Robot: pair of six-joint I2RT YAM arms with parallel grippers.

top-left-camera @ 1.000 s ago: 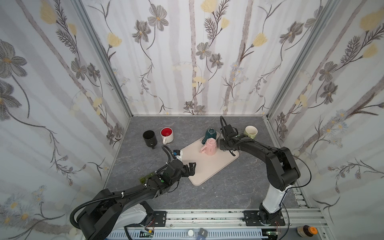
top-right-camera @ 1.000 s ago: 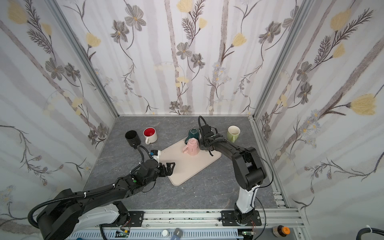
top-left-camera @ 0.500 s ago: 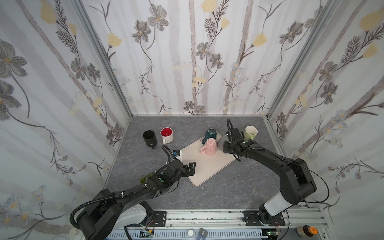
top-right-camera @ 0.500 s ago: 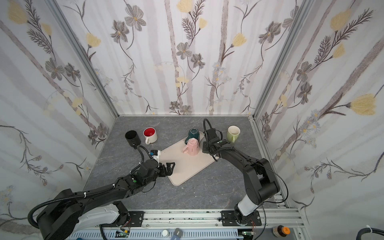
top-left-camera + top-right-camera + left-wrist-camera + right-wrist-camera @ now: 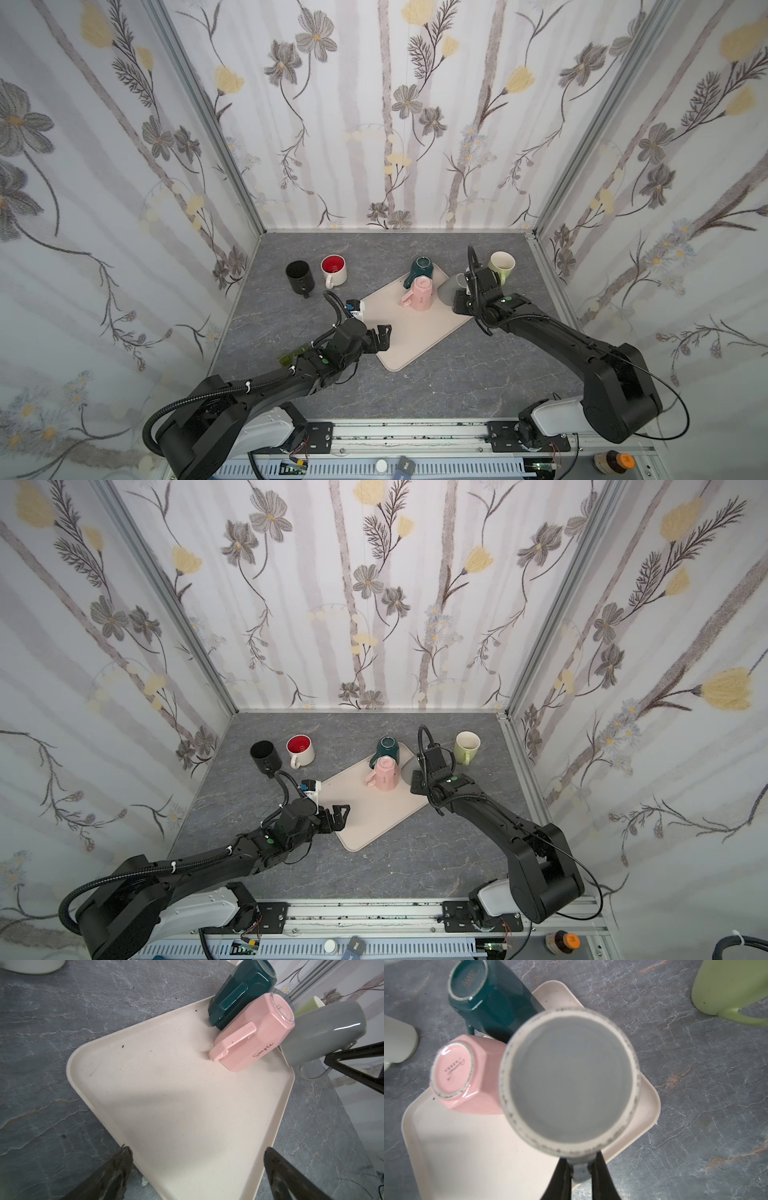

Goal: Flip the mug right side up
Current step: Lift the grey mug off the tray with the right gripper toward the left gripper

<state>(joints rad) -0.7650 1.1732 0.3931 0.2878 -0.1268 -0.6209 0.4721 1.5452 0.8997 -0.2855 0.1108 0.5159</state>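
Starting w/ both top views: the tray (image 5: pixel 409 332) lies diagonal mid-table (image 5: pixel 457 374), w/ bare surface in front of it and along the right wall. The back-left is taken by the black mug (image 5: pixel 300 276) and red-lined mug (image 5: pixel 333 270). The green mug (image 5: pixel 501 266) stands back-right, just behind the right gripper (image 5: pixel 458 293). The pink mug (image 5: pixel 419 293) and teal mug (image 5: pixel 420 270) crowd the tray's back corner, bases up. The right gripper hangs at the tray's right edge, clamped on the handle of the grey mug (image 5: pixel 449 286), which tilts just beside the pink mug. The left gripper (image 5: pixel 382 336) hovers at the tray's front-left edge, jaws wide, nothing btw them. Vs a sec ago the right elbow has swung out front-right and the wrist has slid a bit right, off the teal mug; the left arm is unchanged. Left wrist view: most of the tray is bare and free, and the grey mug (image 5: pixel 324 1030) leans at the far edge, base high and rim low. Can't tell if the rim clears the tray. Right wrist view: the grey mug's base (image 5: pixel 569 1082) faces the cam, unglazed ring round it, plain smooth grey, handle pinched tight btw both fingers (image 5: pixel 602 1178). Open table lies to one side of it.
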